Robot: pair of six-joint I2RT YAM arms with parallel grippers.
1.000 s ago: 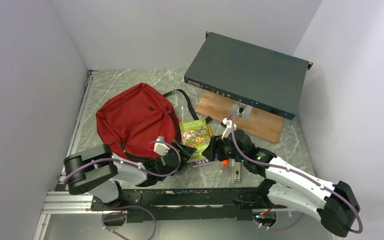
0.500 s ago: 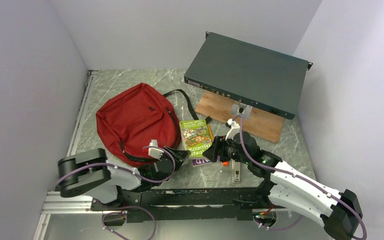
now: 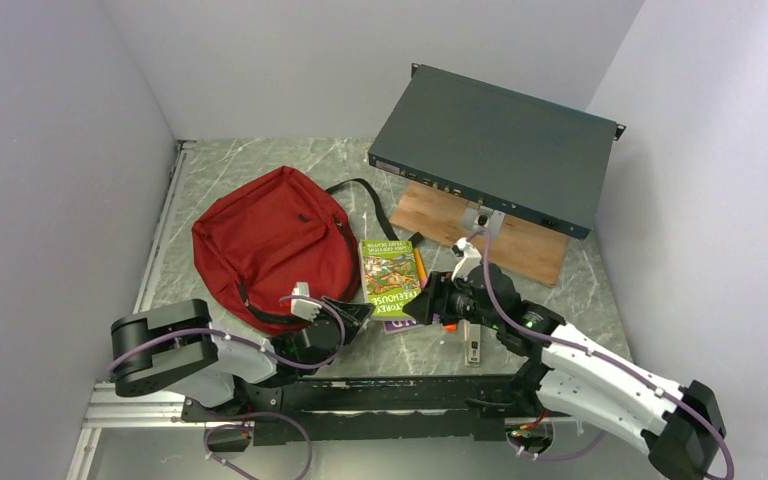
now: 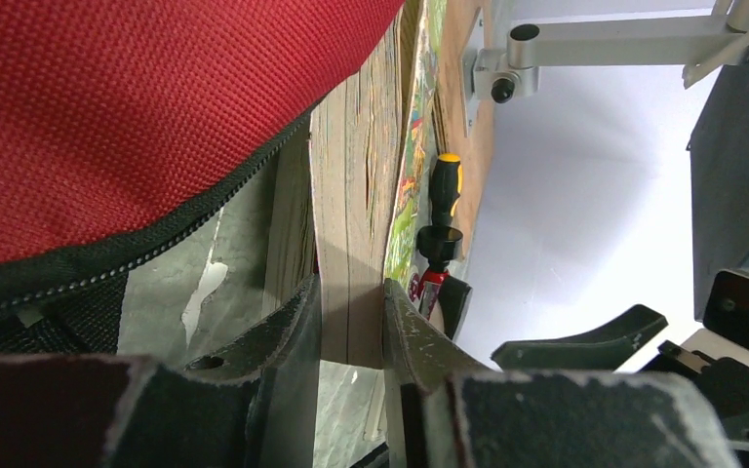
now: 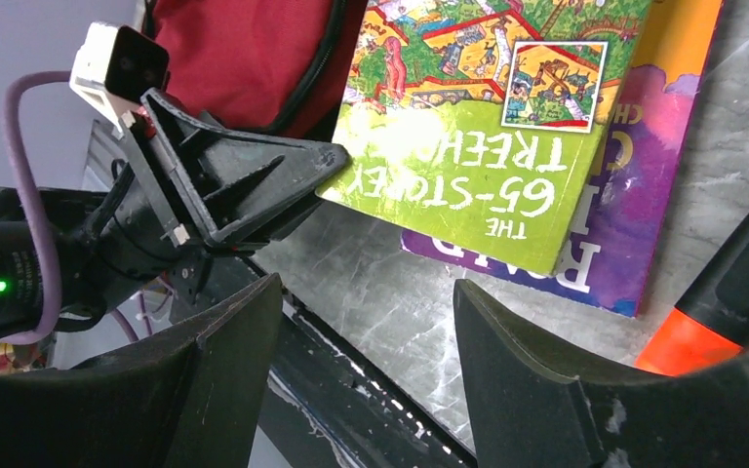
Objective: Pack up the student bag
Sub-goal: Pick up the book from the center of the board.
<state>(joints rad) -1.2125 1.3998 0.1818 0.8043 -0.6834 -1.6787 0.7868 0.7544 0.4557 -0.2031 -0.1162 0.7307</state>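
Two pincers: left gripper (image 3: 357, 313) pinching green book (image 3: 391, 277) edge, student bag (image 3: 270, 240) just beside; right gripper (image 3: 415, 304) spread.

The left arm (image 3: 210, 352) and right arm (image 3: 600, 375) have black joints and white shells, with purple cable (image 5: 17, 146) trailing behind the fingers (image 5: 219, 380). The fingers are matte black wedges, scuffed pale at the edges.

Soft, even light from above fills the top view, and the pale walls take a faint violet cast. The box (image 3: 495, 145) throws a soft shadow on the board (image 3: 520, 245) below it. In the left wrist view the bag (image 4: 137, 107) weave is sharp, the left fingers (image 4: 288, 336) blurred, the background washed white. In the right wrist view the book (image 5: 478, 146) is crisp, the right fingers (image 5: 229, 370) dark and soft.
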